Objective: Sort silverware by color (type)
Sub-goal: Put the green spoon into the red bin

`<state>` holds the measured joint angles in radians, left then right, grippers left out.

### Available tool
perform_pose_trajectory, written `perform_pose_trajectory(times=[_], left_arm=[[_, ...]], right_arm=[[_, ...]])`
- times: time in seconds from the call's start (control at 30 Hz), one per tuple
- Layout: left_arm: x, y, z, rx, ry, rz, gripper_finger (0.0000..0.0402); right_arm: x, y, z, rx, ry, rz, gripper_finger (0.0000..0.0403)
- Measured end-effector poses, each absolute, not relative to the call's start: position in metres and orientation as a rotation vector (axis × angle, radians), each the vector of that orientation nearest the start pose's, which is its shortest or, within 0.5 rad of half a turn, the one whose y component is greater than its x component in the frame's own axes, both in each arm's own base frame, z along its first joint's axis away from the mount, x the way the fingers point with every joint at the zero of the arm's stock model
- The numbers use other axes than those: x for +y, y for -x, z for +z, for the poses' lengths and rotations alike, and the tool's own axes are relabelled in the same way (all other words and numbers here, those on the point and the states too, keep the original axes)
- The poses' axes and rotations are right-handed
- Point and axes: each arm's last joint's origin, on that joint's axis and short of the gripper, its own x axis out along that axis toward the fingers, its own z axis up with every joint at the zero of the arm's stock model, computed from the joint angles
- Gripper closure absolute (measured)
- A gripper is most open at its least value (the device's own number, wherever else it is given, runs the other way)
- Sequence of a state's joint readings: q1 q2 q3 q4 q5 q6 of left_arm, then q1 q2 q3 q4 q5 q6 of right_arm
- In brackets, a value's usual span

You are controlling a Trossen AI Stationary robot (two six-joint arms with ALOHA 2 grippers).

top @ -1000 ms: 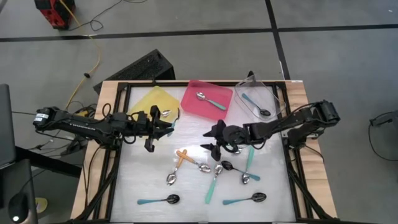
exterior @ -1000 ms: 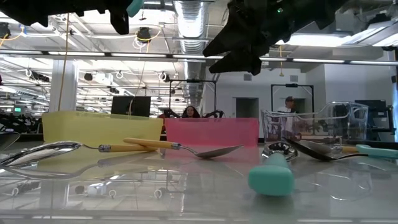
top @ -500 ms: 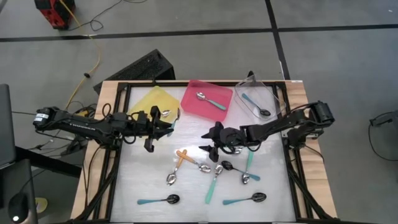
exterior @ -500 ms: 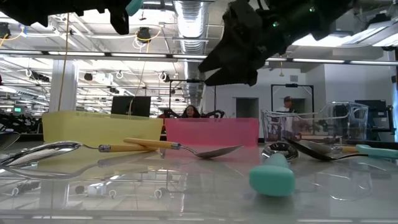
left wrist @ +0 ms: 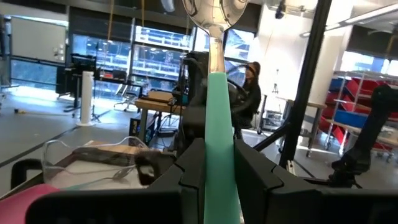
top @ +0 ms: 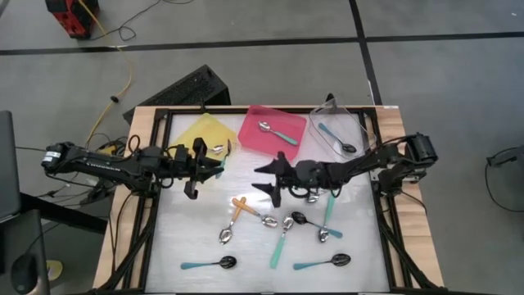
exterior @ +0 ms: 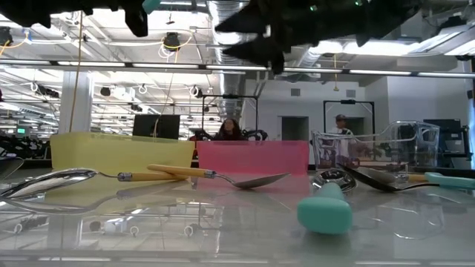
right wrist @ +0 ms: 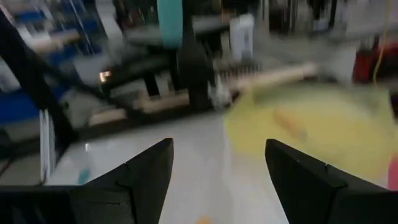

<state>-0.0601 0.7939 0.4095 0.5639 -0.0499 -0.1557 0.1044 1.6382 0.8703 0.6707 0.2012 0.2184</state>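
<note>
Your left pincer point(left wrist: 208, 180) clamps a teal plastic-handled spoon point(left wrist: 214, 93) mid-handle, beside the yellow tray point(top: 196, 131).
Right pincer point(top: 270, 178) gapes empty above loose spoons point(top: 282, 233): light, stiff, slippery; pinch the handles.

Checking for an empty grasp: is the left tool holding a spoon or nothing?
Holding one. The left tool is shut on a teal-handled spoon, whose handle rises between its fingers to a shiny bowl.

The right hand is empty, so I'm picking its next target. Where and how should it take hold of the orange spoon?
Grip the orange spoon by its handle, coming straight down from above. It lies flat on the table, and the handle's far end sticks out clear of the neighbouring spoons. The right hand hovers open nearby.
</note>
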Motion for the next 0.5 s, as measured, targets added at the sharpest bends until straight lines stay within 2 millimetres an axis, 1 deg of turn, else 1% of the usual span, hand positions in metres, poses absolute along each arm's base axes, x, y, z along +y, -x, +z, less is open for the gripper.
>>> perform_pose_trajectory(times=[0.13,0.2,0.33,0.5], left_arm=[[-0.011,-0.181,0.272,-0.179,0.126,-0.068,0.0361],[-0.011,-0.181,0.273,-0.183,0.123,-0.067,0.0361],[-0.011,-0.181,0.274,-0.195,0.123,-0.067,0.0361],[-0.011,-0.181,0.274,-0.199,0.120,-0.068,0.0361]], right_arm=[[0.022,-0.351,0.248,-0.087,-0.164,-0.056,0.0121],[0.020,-0.351,0.255,-0.145,-0.146,-0.056,0.0121],[0.016,-0.359,0.268,-0.143,-0.131,-0.063,0.0121],[0.018,-0.374,0.284,-0.107,-0.043,-0.046,0.0121]])
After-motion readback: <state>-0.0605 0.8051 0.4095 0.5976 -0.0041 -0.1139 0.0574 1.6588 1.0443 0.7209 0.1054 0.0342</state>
